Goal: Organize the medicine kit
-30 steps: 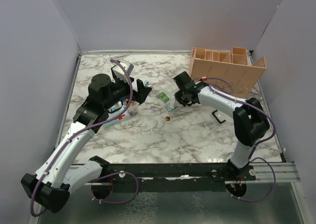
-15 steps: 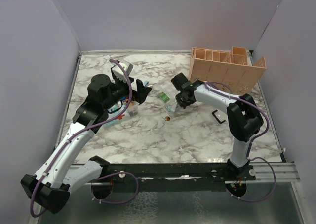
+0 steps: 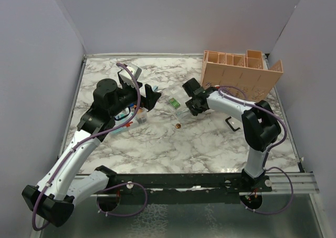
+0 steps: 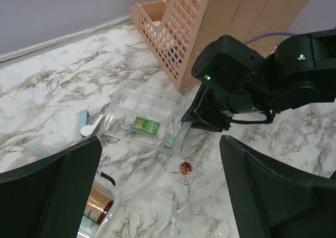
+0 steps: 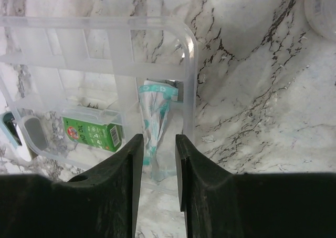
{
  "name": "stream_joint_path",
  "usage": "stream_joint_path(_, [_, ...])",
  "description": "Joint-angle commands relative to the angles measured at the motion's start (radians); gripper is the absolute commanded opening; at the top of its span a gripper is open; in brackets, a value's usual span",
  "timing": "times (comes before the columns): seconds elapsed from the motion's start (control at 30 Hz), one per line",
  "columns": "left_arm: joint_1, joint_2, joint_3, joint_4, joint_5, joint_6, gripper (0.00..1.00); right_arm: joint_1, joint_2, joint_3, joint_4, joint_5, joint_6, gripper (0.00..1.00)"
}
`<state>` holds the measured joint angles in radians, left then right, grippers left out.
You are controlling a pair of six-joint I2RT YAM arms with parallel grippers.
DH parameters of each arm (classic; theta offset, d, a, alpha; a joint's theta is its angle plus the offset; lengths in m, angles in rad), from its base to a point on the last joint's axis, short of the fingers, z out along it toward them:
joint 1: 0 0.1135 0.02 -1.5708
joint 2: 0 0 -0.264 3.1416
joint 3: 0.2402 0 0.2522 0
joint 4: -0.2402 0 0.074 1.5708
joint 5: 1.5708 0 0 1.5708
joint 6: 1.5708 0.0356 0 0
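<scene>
A clear plastic tray (image 5: 157, 22) lies on the marble, also in the top view (image 3: 177, 107). In it lie a green box (image 5: 92, 133) and a teal-and-white packet (image 5: 155, 112). My right gripper (image 5: 158, 143) stands low over the tray's near edge. Its jaws are a little apart, one on each side of the packet's end, with a gap on the right side. In the top view it (image 3: 187, 107) sits at the tray's right. My left gripper (image 4: 163, 196) is wide open and empty, hovering left of the tray (image 3: 152, 97). The packet (image 4: 173, 135) shows beside the green box (image 4: 146, 125).
A peach slotted organizer (image 3: 241, 72) stands at the back right. A clear box with bottles (image 4: 100, 206) lies under the left gripper. A copper disc (image 3: 178, 125) lies near the tray. A white-and-blue item (image 4: 90, 125) lies left of the tray. A black clip (image 3: 232, 123) lies right.
My right gripper has moved down a little, closer to the tray. The left arm has not moved.
</scene>
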<state>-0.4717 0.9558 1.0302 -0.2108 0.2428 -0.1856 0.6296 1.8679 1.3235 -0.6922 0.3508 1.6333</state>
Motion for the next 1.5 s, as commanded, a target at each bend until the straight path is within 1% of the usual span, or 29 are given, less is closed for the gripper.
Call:
stream_joint_path(0.0, [-0.004,-0.013,0.025,0.0,-0.007,-0.001,0.99,0.008,-0.096,-0.023,0.101,-0.002,-0.169,0.32])
stream_joint_path(0.17, [-0.004,-0.015,0.024,0.003,-0.011,0.004,0.99,0.012,-0.149,-0.044,0.169,-0.059,-0.437,0.32])
stream_joint_path(0.27, [-0.004,-0.019,0.028,0.001,-0.037,0.022,0.99,0.024,-0.198,-0.107,0.213,-0.073,-0.531,0.32])
stream_joint_path(0.37, [-0.004,-0.036,0.026,0.007,-0.144,0.022,0.99,0.031,-0.256,-0.179,0.258,-0.107,-0.602,0.32])
stream_joint_path(0.47, [-0.004,-0.055,0.024,0.019,-0.245,0.0,0.99,0.035,-0.296,-0.22,0.295,-0.182,-0.686,0.32])
stream_joint_path(0.53, [-0.004,-0.067,0.017,0.03,-0.292,-0.021,0.99,0.041,-0.3,-0.224,0.277,-0.217,-0.738,0.32])
stream_joint_path(0.6, [-0.004,-0.076,0.002,0.048,-0.308,-0.037,0.99,0.042,-0.288,-0.218,0.241,-0.247,-0.782,0.33])
stream_joint_path(0.7, [-0.004,-0.08,-0.012,0.063,-0.308,-0.051,0.99,0.047,-0.242,-0.189,0.177,-0.273,-0.833,0.33])
stream_joint_path(0.8, [-0.004,-0.073,-0.012,0.058,-0.297,-0.055,0.99,0.061,-0.21,-0.182,0.18,-0.316,-0.902,0.34])
stream_joint_path(0.93, [-0.004,-0.072,-0.012,0.056,-0.29,-0.056,0.99,0.095,-0.166,-0.166,0.188,-0.341,-0.959,0.4])
stream_joint_path(1.1, [-0.004,-0.077,-0.017,0.056,-0.289,-0.058,0.99,0.137,-0.111,-0.127,0.154,-0.316,-0.973,0.49])
stream_joint_path(1.47, [-0.004,-0.08,-0.023,0.057,-0.288,-0.055,0.99,0.168,0.013,-0.006,0.057,-0.243,-0.974,0.5])
